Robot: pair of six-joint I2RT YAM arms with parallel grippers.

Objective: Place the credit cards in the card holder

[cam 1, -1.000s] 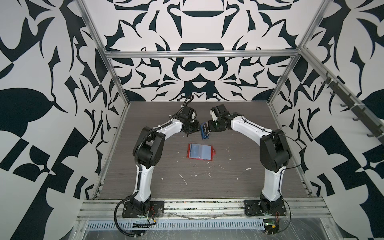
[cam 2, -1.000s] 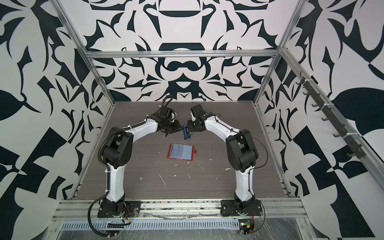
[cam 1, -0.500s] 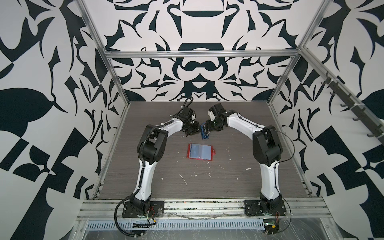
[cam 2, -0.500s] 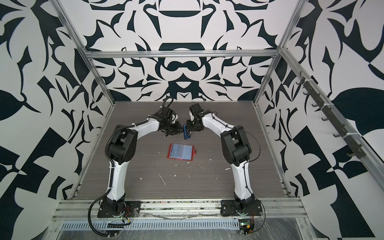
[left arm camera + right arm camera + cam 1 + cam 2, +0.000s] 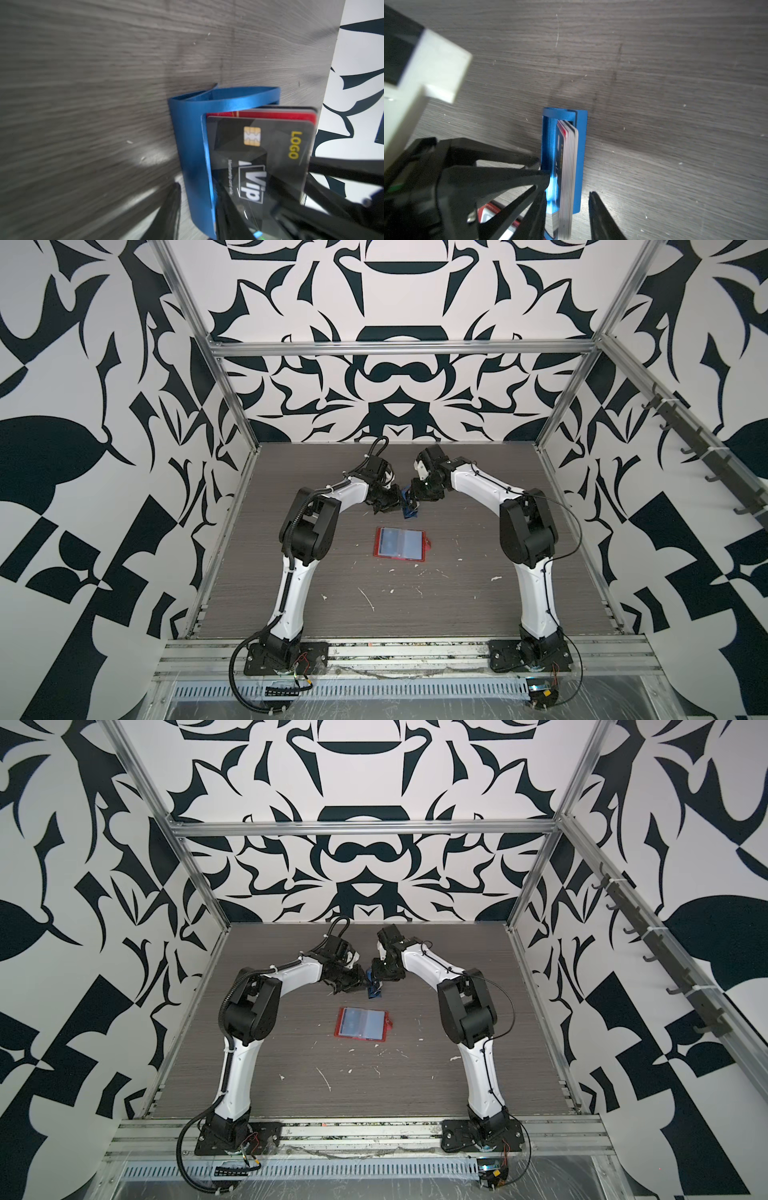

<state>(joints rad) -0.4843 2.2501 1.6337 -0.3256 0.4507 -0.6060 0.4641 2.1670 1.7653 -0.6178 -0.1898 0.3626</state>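
On the dark card [image 5: 259, 158], "LOGO" is printed in yellow and "ViP" in white (smaller lettering beside it is unreadable).

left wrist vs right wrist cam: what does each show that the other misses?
Left wrist only: the face of the dark card, with its chip, "LOGO" and "VIP" print, and the patterned wall behind. Right wrist only: the credit cards seen edge-on as a stack, and a corner of the red card holder. Both: the blue rack standing on the grey table with cards in it.
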